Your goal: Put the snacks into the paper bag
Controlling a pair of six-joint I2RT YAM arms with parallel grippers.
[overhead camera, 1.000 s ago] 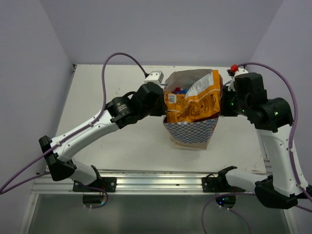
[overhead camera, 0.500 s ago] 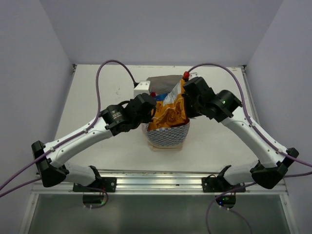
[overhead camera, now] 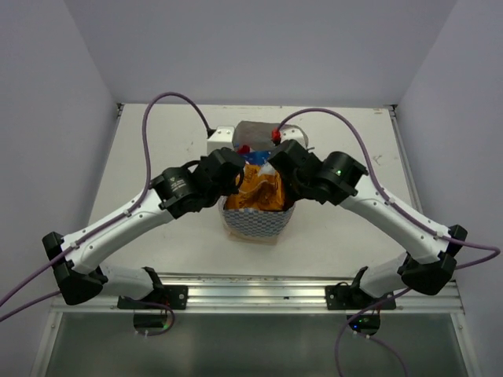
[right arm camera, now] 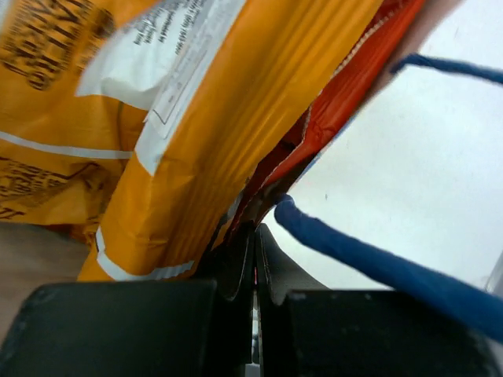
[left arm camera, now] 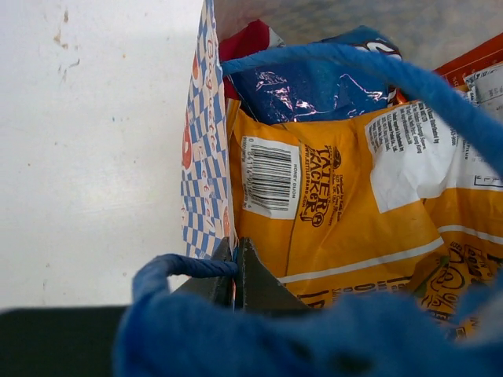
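The paper bag (overhead camera: 255, 224) stands mid-counter (overhead camera: 157, 149), stuffed with snacks (left arm camera: 338, 228). The left end effector (left arm camera: 236, 271) pinches its rim at 9 o'clock. The right end effector (right arm camera: 255, 251) pinches it at 3 o'clock. Pulling too hard could rip the paper or tip it.

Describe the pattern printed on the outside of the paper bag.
A fine blue-and-white check covers the paper bag outside; it shows best in the left wrist view.

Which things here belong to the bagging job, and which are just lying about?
Part of the job:
- paper bag
- orange packet, blue packet and red packet inside it
- left hand and right hand, each pinching the bag's rim

Not part of it:
- purple cables
- metal rail
- table
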